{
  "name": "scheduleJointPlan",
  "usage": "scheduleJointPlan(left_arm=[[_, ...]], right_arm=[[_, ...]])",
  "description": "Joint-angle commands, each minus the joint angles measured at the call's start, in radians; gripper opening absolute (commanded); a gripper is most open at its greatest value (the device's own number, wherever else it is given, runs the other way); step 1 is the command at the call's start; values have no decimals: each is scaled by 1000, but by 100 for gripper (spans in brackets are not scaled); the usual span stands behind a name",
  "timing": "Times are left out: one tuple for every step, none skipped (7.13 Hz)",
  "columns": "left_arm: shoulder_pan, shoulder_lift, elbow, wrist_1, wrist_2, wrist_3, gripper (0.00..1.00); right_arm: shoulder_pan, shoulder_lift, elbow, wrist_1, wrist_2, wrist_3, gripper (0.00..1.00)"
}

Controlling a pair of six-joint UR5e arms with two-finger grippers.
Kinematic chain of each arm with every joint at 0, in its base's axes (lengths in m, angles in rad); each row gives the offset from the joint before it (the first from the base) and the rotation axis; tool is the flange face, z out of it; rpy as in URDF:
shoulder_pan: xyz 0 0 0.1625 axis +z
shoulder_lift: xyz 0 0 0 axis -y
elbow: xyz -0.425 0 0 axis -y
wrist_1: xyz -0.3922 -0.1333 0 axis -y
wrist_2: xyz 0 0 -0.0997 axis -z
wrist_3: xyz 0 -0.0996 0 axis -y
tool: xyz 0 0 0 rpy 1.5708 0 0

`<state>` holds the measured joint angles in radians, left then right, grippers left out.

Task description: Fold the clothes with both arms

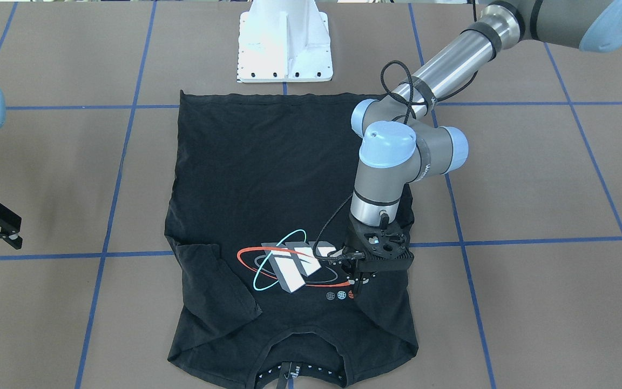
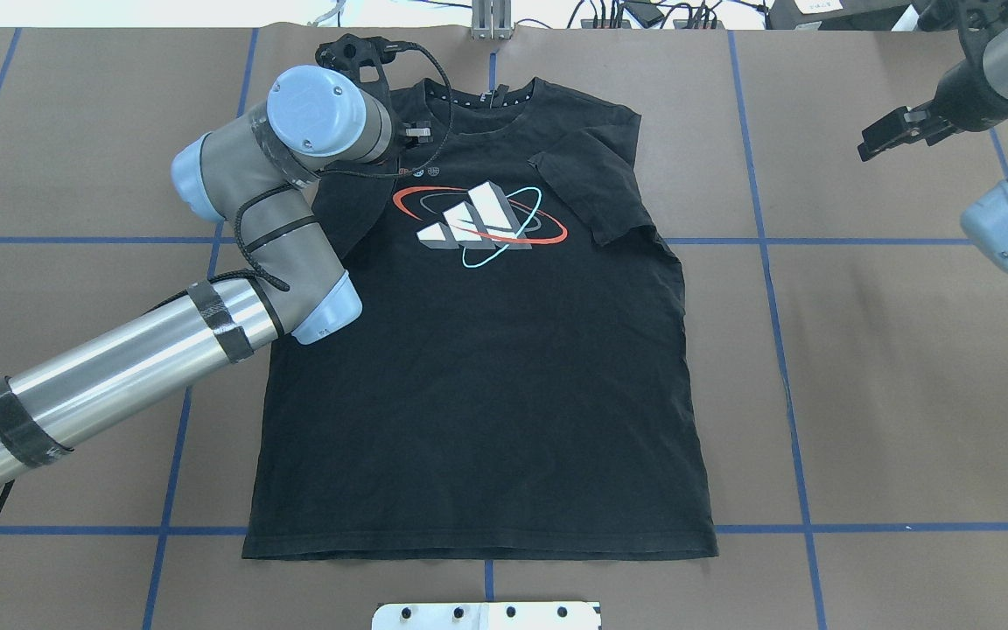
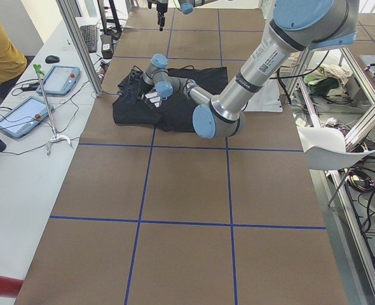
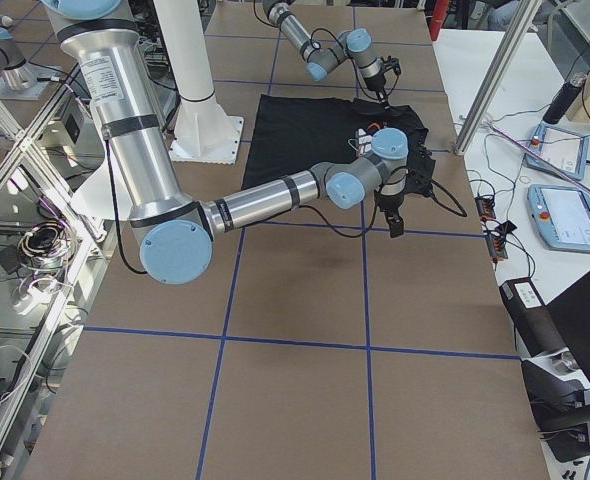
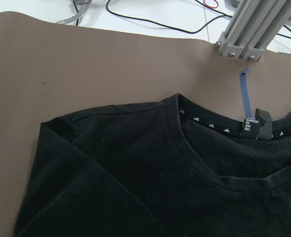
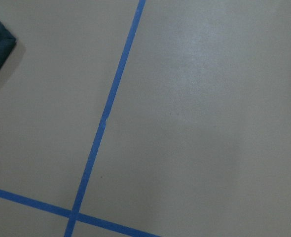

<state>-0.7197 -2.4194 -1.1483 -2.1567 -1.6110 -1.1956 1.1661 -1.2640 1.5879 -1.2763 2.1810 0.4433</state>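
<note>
The black T-shirt (image 2: 486, 394) lies print-up on the table (image 2: 906, 394), with its hem (image 2: 478, 551) near the white pedestal (image 1: 285, 48) and its collar (image 5: 224, 168) at the far end. The right sleeve (image 2: 596, 188) and left sleeve (image 1: 386, 319) are turned in over the chest.

The left gripper (image 1: 362, 281) sits low on the left sleeve's folded edge, just beside the print (image 2: 478, 219). I can't make out whether its fingers are parted or pinching cloth. The right gripper (image 1: 18, 232) hangs well off to the right, fingers apart and empty.

I'd judge the sleeve fold is nearly done. It's best to let go with the cloth flat and rise straight up, so the flap isn't dragged open.

The surface is brown matting gridded with blue tape (image 2: 784, 367). Past the far edge are aluminium posts (image 5: 249, 29), cables (image 5: 150, 15) and touch panels (image 3: 22, 117) on a white desk (image 3: 9, 178).
</note>
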Motion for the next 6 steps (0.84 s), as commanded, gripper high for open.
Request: scheduleJointPlan(left_arm=[[2,49,5,-113,-1,45,98],[-1,92,-45,-147,-6,77,100],[-4,156,-151,-146,-12,109,100],[-7,233,-288,-140,-12,122,100],[-9,303,-426,-134,-50,129,100],[-9,374,-529,-134,-50,122,100]], right_arm=[[0,2,0,0,-1,0,100],[-3,5,3,0,-1,12,100],[-8,8,17,0,0,55,100],[-20,8,55,2,0,122,100],[-42,6,93,2,-3,183,100],[-60,-1,122,2,-6,216,100]])
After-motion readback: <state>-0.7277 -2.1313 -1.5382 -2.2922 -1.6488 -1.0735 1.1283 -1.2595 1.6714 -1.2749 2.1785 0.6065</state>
